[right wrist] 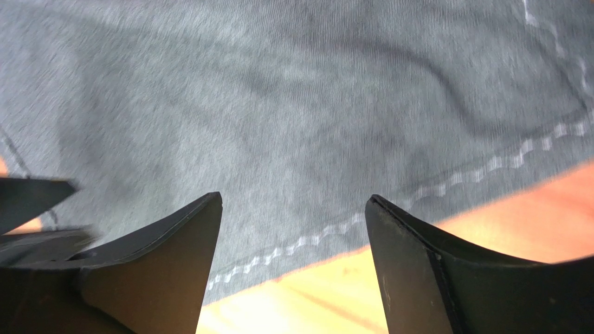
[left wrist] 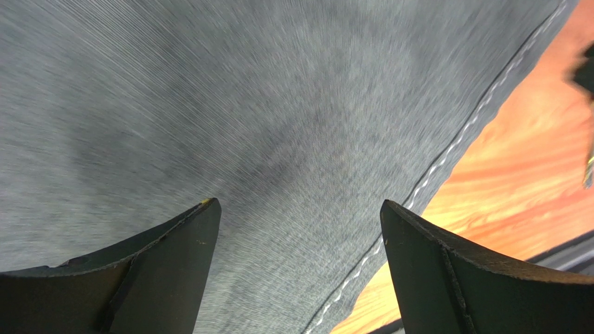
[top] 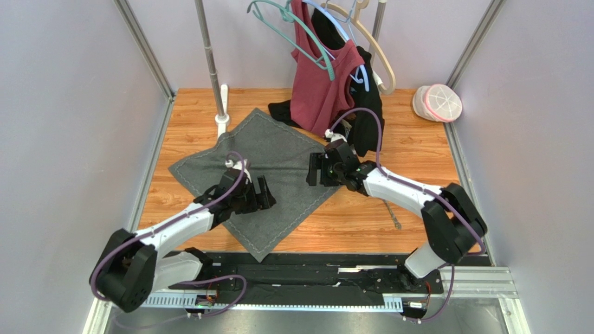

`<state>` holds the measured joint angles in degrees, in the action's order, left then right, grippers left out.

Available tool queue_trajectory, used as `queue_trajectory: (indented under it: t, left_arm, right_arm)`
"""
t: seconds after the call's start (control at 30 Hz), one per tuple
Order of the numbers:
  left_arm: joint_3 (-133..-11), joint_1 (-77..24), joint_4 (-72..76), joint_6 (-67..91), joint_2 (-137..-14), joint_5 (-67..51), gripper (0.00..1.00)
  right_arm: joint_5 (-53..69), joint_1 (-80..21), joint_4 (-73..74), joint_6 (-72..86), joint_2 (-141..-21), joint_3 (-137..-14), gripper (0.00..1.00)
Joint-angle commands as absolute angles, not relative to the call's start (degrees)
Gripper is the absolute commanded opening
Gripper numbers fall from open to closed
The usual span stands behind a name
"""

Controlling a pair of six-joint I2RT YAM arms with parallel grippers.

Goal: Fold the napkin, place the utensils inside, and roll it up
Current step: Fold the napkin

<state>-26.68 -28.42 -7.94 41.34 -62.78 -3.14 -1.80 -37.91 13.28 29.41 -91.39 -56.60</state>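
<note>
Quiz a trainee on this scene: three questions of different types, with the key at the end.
1. True or false: the napkin is already rolled up.
2. The left gripper is: A) open over the napkin; B) shut on the napkin; C) shut on a spoon.
3. What colour is the top hanging at the back?
Key: 1 false; 2 A; 3 maroon.
</note>
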Motion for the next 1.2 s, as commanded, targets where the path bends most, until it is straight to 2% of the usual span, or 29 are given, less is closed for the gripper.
queue_trajectory:
  t: [0.0, 0.23, 0.47, 0.77, 0.93, 1.17]
  left_arm:
    - [-28.0, -32.7, -1.5, 44.3, -68.6, -3.4, 0.94]
    - [-28.8, -39.0, -0.9, 47.5, -76.4, -3.7, 0.94]
    - [-34.0, -46.9, 0.6, 48.9, -87.1, -6.5, 0.93]
    - [-42.6, -48.6, 3.5, 49.0, -92.7, -10.4, 0.94]
    - [-44.1, -48.7, -5.0, 44.6, -86.2, -2.7, 0.94]
    - [-40.2, -48.6, -17.4, 43.6, -67.4, 6.0, 0.95]
  right_arm:
    - [-4.4, -38.5, 14.6, 33.0, -84.3, -52.4, 0.80]
    - [-8.3, -38.6, 18.3, 33.0, -75.2, -50.6, 0.81]
    - [-8.9, -38.5, 19.6, 32.5, -72.9, -51.3, 0.81]
    - [-9.8, -38.5, 21.4, 33.3, -70.2, -46.8, 0.82]
    - [-10.9, -38.5, 23.6, 32.0, -66.5, -46.1, 0.82]
    - [-5.2, -39.6, 19.6, 33.2, -65.5, -40.8, 0.80]
